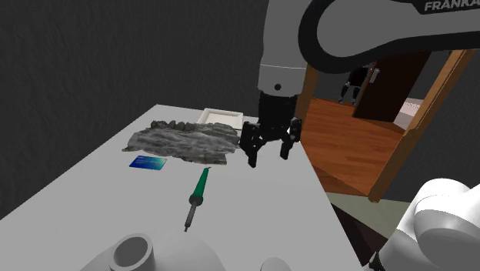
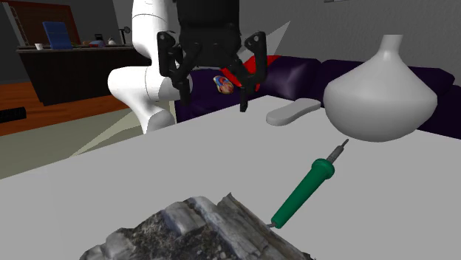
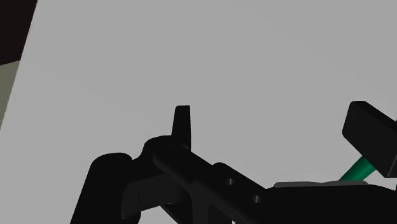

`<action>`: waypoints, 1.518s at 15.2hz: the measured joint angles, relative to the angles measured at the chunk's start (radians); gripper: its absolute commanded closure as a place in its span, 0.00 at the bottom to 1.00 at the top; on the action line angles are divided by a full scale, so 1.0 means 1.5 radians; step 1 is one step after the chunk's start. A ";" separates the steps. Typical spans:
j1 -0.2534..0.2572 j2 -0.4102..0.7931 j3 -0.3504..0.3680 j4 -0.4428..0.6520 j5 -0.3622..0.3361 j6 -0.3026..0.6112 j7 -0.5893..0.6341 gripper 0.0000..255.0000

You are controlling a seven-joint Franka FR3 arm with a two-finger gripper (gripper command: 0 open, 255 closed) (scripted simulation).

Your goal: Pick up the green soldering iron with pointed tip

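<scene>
Vase (image 1: 146, 254): pale, wide belly and narrow neck; it stands on the table (image 1: 85, 200) at the near edge of the shoulder view.
Iron (image 1: 199, 192): lies flat on the table between the vase and the grey heap. Green handle, dark collar, thin metal tip. The tip points toward the vase and the handle end points toward the heap. In the second exterior view the iron (image 2: 303, 193) has its handle end just beside the heap's edge. Nothing touches it.
Card (image 1: 148, 162): small, blue, flat on the table, near the heap on the shoulder view's left.
Gripper (image 1: 267, 158): black, hangs above the table past the iron's handle end, toward the shoulder view's right. Fingers spread wide, nothing between them. In the wrist view the gripper (image 3: 278, 133) looks down on bare table, with a bit of green handle (image 3: 356, 170) showing by one finger.
Heap (image 1: 185, 141): grey, rough and crumpled, low and wide; cloth or stone, cannot tell.
Tray (image 1: 221, 117): white, shallow, just behind the heap.
Doorway (image 1: 346, 127): wood frame and reddish wood floor, beyond the table's far corner.
</scene>
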 measured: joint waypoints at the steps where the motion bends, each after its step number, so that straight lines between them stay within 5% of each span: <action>1: 0.000 0.018 0.015 0.015 0.004 0.004 0.027 0.00; 7: -0.008 0.153 0.101 0.108 -0.006 0.048 0.190 0.00; 12: -0.001 0.301 0.156 0.216 -0.064 0.077 0.337 0.00; 21: 0.008 0.348 0.164 0.189 -0.086 0.144 0.370 0.00; 22: 0.008 0.348 0.164 0.188 -0.087 0.145 0.370 1.00; 23: 0.008 0.349 0.164 0.188 -0.087 0.146 0.370 1.00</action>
